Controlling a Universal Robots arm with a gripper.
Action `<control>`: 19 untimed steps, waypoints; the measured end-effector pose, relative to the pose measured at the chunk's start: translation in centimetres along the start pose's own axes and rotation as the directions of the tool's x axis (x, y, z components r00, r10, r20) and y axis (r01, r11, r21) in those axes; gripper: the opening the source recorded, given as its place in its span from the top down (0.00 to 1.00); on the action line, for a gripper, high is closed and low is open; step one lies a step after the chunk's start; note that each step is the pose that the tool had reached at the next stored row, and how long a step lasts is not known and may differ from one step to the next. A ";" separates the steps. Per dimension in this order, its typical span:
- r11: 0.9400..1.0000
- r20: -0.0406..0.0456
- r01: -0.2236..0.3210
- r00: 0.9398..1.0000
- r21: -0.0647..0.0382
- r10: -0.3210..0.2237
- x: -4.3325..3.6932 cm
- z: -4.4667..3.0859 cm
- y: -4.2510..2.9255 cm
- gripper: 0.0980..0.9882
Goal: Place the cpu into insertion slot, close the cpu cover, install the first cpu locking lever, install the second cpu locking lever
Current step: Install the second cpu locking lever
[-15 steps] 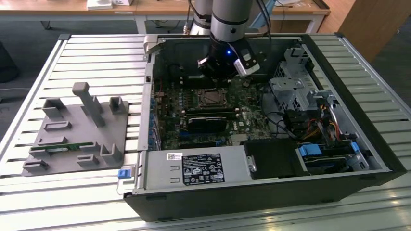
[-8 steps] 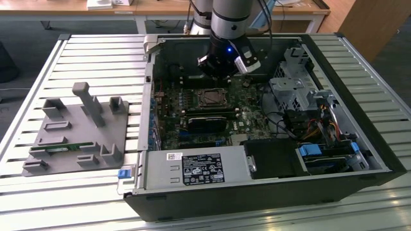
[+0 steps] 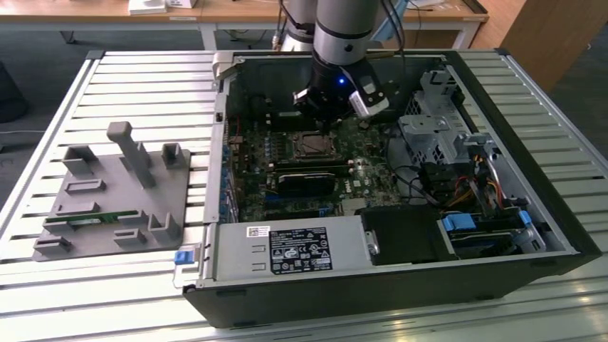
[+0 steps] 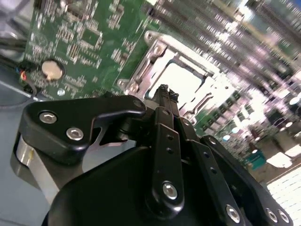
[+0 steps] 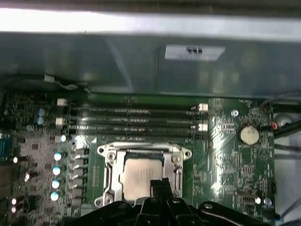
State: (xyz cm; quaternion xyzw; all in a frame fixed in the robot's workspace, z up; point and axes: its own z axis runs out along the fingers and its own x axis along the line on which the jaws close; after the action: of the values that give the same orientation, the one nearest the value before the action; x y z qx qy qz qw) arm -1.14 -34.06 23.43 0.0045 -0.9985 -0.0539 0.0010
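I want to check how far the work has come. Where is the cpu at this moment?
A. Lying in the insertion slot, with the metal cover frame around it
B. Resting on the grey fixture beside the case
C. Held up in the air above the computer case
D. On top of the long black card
A: in the first wrist view the cpu lies in the insertion slot with the cpu cover framing it, just beyond the end effector.
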 end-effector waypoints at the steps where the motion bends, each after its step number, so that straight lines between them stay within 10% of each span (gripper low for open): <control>1: 1.000 0.000 0.000 1.000 0.000 0.000 0.01 -0.04 -0.32 0.99; 19: 1.000 0.000 0.000 1.000 0.000 0.000 0.15 0.01 -2.93 0.99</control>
State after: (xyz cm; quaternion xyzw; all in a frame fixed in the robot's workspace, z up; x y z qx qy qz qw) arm -1.26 -36.97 23.10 0.0044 -0.9985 -0.0539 0.0013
